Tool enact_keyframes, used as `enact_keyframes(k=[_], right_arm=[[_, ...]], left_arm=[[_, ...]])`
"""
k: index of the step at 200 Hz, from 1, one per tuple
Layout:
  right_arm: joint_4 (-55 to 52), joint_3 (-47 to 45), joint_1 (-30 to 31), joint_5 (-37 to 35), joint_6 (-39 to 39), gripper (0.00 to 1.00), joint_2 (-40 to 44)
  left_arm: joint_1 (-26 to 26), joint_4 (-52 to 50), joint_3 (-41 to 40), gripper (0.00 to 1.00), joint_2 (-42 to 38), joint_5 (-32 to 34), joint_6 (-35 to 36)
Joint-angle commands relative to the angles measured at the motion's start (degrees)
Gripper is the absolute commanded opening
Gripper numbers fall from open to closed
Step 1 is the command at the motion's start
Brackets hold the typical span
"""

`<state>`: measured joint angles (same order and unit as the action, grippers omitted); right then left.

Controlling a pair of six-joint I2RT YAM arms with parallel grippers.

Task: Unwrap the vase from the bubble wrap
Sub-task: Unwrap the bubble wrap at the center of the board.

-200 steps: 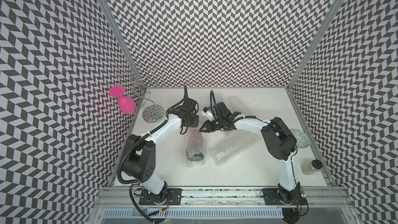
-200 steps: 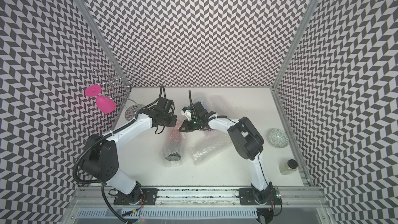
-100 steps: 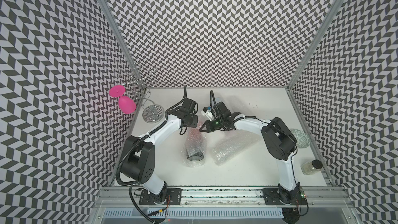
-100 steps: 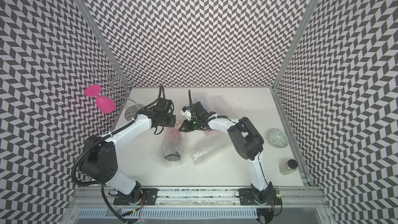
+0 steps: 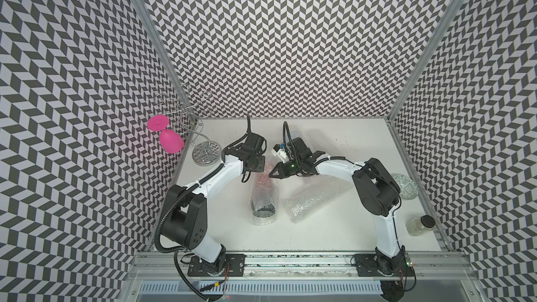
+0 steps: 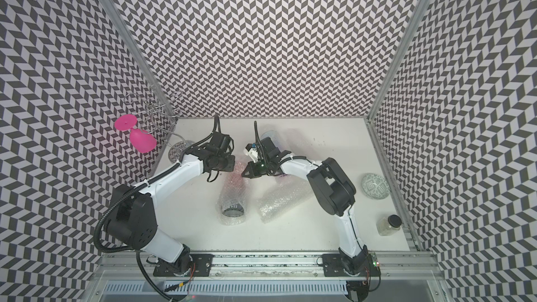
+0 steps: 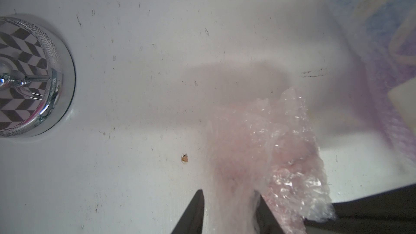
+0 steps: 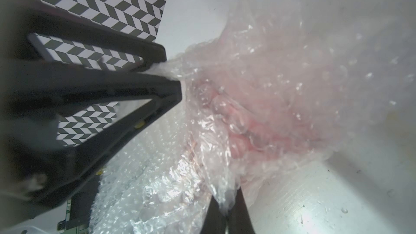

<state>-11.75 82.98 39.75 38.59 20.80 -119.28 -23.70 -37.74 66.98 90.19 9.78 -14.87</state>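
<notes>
The vase lies on its side in the middle of the table, its dark mouth toward the front. Pink shows through the bubble wrap around it. Both grippers meet at its far end. In both top views my left gripper comes in from the left. In the left wrist view the left gripper has pinkish bubble wrap between its fingers. My right gripper comes in from the right. In the right wrist view the right gripper pinches a thin edge of bubble wrap.
A second roll of bubble wrap lies right of the vase. A wire rack on a chrome base holds a pink glass at the back left. A patterned bowl and a dark-lidded jar sit at the right edge.
</notes>
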Motion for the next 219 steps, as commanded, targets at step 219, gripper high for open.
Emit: enact_keyframes(k=[219], right_arm=[[-5.2,-4.1,1.4,-17.7,-8.5,0.0,7.8]], left_arm=[[7.9,7.5,-5.2,0.0,-3.2,-6.9,-5.7]])
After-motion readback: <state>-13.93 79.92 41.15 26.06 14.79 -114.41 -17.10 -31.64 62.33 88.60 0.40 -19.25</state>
